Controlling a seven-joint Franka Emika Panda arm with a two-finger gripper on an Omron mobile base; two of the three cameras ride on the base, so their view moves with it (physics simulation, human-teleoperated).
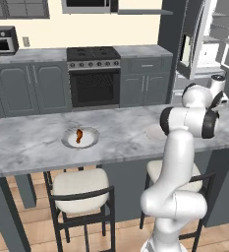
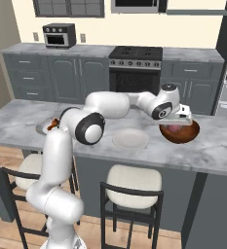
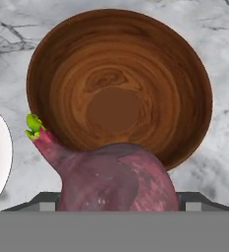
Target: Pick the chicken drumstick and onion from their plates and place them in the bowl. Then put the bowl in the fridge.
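Hovering over the bowl (image 3: 121, 88), we have the onion (image 3: 111, 179) clamped between the jaws, which stand wide around its round body. In the hand view the bowl's open mouth lies straight ahead along the gripper, its brown flat bottom just past the onion's top, so we judge that release needs little more than a small drop and an opening of the fingers.

In the right base view the gripper (image 2: 176, 127) sits directly above the bowl, with the onion showing as a pinkish patch just under the hand, inside the rim line. The onion's stalk, tipped with a small green sprout, points off to the left of the hand view, toward the white edge of the pale plate (image 2: 130, 139) beside the bowl.

The bowl is glossy and wood-grained, reddish-brown, wide and rounded; the onion's skin is dull purple-red and mottled. The counter (image 1: 32, 147) is grey-veined marble.

Of the 2 items, the chicken drumstick (image 1: 79, 136) lies well apart on its grey-rimmed plate (image 1: 91, 142), a slim orange-brown piece, its long axis running roughly away from us.
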